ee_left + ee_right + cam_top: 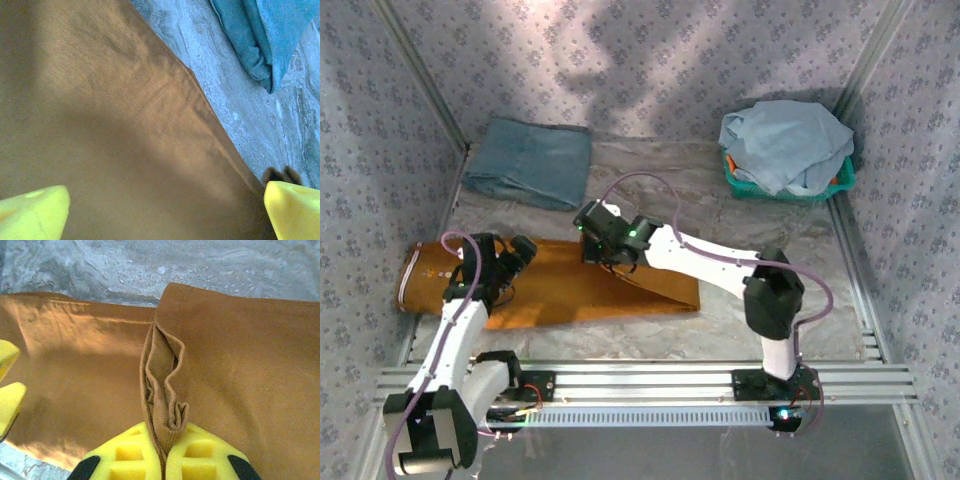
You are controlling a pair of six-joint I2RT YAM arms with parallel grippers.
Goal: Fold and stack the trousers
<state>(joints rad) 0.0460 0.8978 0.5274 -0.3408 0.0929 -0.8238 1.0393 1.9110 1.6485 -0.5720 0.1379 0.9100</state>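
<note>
Trousers (pixel 570 285): one, rust-orange; other garments: at least two, namely one teal-blue folded garment (pixel 528 162) and one pale light-blue garment (pixel 785 142); so at least three cloth items in all; baskets: one, a green basket (pixel 748 184); robot arms: two, left arm (pixel 455 330) and right arm (pixel 700 258); grippers: two, left gripper (pixel 165 210) and right gripper (pixel 164 445); yellow fingers (pixel 200 455): two per gripper, four total; tables: one table (pixel 770 285).

White links, black joints on left arm (pixel 458 325), right arm (pixel 705 258); purple cables (pixel 640 176); green LEDs (pixel 633 234); yellow fingers (pixel 197 452).
</note>
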